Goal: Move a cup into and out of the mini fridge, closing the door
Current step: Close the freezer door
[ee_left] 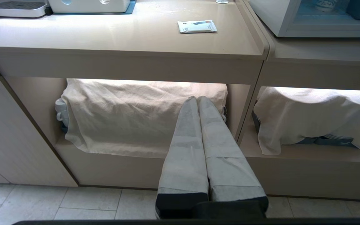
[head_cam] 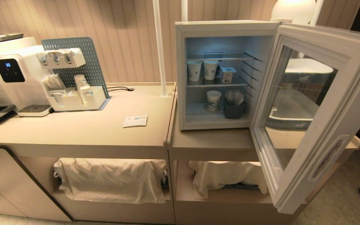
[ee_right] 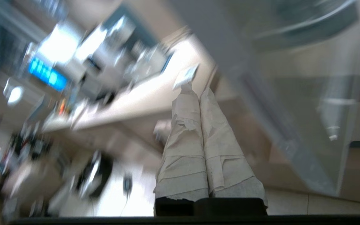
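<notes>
Fingers (ee_right: 198,90) on both grippers pressed together, empty; door (head_cam: 311,112) stood wide open, cups (head_cam: 213,100) inside, closing left.

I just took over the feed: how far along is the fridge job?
Done: the door of the mini fridge stands wide open, and three cups sit on its shelves, one on the bottom shelf. In hand: nothing; the left claw and right claw are shut and empty. Left: closing the door.

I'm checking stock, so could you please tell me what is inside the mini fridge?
In the mini fridge, the middle shelf holds two paper cups and a small tub; below stand another cup and a dark container. Its contents are unclear.
</notes>
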You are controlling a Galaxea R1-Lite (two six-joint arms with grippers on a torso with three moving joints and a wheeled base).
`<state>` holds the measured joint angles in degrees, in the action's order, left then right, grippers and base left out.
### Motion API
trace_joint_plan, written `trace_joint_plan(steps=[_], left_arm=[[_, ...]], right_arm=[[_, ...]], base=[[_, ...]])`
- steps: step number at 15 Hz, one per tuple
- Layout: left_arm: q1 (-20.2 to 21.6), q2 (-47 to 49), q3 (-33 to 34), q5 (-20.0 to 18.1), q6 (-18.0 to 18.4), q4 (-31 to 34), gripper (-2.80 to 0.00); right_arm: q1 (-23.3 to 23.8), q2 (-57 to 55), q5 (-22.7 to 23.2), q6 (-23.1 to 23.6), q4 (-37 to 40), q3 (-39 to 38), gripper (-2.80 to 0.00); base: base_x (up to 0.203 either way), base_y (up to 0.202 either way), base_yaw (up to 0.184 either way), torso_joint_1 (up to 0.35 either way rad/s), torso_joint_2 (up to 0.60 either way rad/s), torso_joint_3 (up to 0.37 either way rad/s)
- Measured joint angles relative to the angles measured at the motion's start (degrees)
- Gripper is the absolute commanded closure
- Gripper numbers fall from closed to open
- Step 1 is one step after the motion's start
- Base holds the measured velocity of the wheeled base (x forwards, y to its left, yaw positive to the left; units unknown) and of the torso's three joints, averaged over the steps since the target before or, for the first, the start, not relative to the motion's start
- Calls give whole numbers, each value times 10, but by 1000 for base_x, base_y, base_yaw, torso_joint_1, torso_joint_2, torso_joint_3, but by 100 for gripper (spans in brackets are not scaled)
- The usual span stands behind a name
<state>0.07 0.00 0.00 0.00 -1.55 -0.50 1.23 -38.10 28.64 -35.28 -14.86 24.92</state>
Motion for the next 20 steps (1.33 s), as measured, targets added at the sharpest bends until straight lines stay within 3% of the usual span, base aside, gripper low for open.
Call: trace_joint_plan(steps=[3, 5, 8, 11, 13, 15, 17, 20], left_arm=[[0, 0, 0, 0, 0, 0, 0], [0, 0, 0, 0, 0, 0, 0], [0, 0, 0, 0, 0, 0, 0], [0, 0, 0, 0, 0, 0, 0], [0, 0, 0, 0, 0, 0, 0], [0, 0, 0, 0, 0, 0, 0], [0, 0, 0, 0, -1, 0, 0], [0, 0, 0, 0, -2, 0, 0]], right_arm=[[19, -37, -123, -45, -2, 37, 0], [57, -105, -135, -61, -33, 52, 0], [109, -224, -54, -72, -115, 63, 0], [128, -334, 69, -81, -190, 87, 0], [112, -393, 128, -98, -205, 119, 0], [74, -439, 134, -117, -208, 159, 0], [25, -483, 99, -125, -204, 206, 0], [-64, -560, -16, -121, -161, 316, 0]], base=[[0, 0, 0, 0, 0, 0], [0, 0, 0, 0, 0, 0], [0, 0, 0, 0, 0, 0], [0, 0, 0, 0, 0, 0], [0, 0, 0, 0, 0, 0], [0, 0, 0, 0, 0, 0], [0, 0, 0, 0, 0, 0], [0, 0, 0, 0, 0, 0]])
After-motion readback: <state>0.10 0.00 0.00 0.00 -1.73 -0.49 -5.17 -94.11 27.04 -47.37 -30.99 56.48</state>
